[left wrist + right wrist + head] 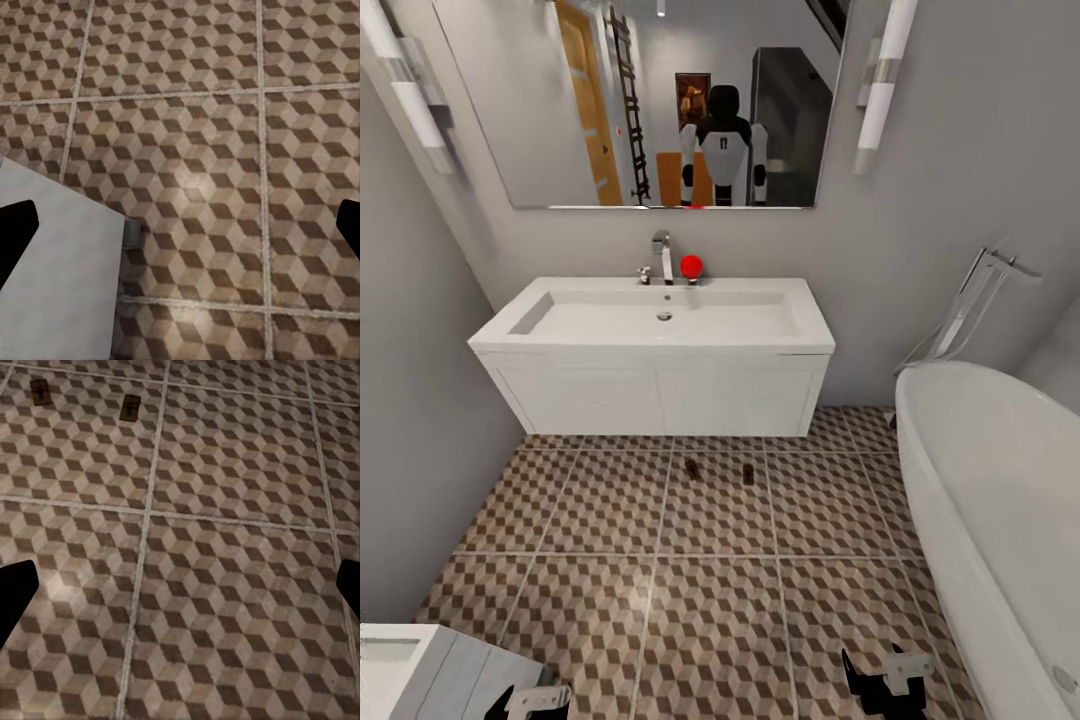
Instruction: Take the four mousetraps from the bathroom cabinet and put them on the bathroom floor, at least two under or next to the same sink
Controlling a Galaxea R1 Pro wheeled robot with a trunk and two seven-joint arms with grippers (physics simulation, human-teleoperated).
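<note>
Lying on the bathroom floor (610, 610), just in front of the sink (660, 320) and its white vanity unit (660, 400), two mousetraps are recorded: one (691, 467) and, close beside it, a second (748, 474). Both are set flat on the cube-patterned tiles, apart from each other and not touching the vanity. This placement is judged to serve the requirement that at least two traps sit next to the same basin. The same pair is seen in the right wrist view as small brown slabs, (39, 391) and (130, 406).

Item: left gripper (530, 700), held low over the tiles beside a white unit (420, 665) at the near left. Its dark fingertips are seen far apart at the edges of the left wrist view, with nothing between them.

Item: right gripper (885, 680), held low over bare tile near the white bathtub (1000, 520). Its jaws are likewise spread wide and empty.

Item: mirror (660, 100) above the sink, in which the robot's reflection is shown; a red object (691, 265) stands by the tap (662, 250).

Remaining traps: not located. With both grippers empty, half the task is judged outstanding, a return to the cabinet being required.
</note>
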